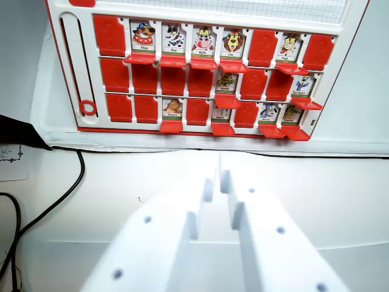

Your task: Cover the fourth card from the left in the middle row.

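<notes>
Hovering short of the red game board (67, 91) | gripper (222, 173) jaws nearly together, empty, aimed at the board's near edge | middle-row open card (226, 82) uncovered, flap (227, 100) down | jaws narrowed, likely to nudge one flap.

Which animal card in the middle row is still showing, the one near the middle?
Find the red and white plastic game board at the top of the wrist view, with three rows of red flaps. In the middle row most windows are covered red; the open card with a greenish cartoon animal sits below the lion-like card.
</notes>
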Controlling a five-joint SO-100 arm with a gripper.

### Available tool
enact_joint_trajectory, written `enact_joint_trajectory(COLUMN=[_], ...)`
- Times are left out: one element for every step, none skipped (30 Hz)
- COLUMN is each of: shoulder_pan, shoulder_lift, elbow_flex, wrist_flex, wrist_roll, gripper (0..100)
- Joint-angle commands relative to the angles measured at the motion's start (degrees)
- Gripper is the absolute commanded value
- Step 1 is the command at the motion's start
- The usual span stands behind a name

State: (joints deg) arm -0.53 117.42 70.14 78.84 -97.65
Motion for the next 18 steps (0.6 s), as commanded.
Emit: enact_joint_trajectory(shoulder_pan=[0.4, 0.4, 0.3, 0.2, 0.2, 0.2, 0.1, 0.1, 0.1, 0.2, 0.2, 0.3, 0.4, 0.4, 0.5, 0.6, 0.6, 0.6], shoulder_lift=[3.3, 3.3, 3.3, 3.3, 3.1, 3.1, 3.0, 3.0, 3.0, 3.0, 2.9, 2.9, 2.9, 2.8, 2.8, 2.7, 2.7, 2.6], elbow_flex=[-5.0, -5.0, -4.9, -4.9, -4.9, -4.9, -4.8, -4.7, -4.5, -4.2, -4.1, -4.1, -4.0, -3.9, -3.8, -3.7, -3.7, -3.7], wrist_flex=[-3.1, -3.2, -3.2, -3.2, -3.2, -3.2, -3.2, -3.2, -3.2, -3.3, -3.3, -3.3, -3.3, -3.3, -3.3, -3.3, -3.3, -3.3], wrist_roll=[0.4, 0.5, 0.7, 0.9, 1.1, 1.3, 1.6, 1.7, 1.7, 1.8, 1.8, 1.9, 1.9, 1.9, 1.9, 2.0, 2.1, 2.1], gripper=[0, 0, 0, 0, 0, 0, 0, 0, 0, 0, 0, 0, 0, 0, 0, 0, 0, 0])
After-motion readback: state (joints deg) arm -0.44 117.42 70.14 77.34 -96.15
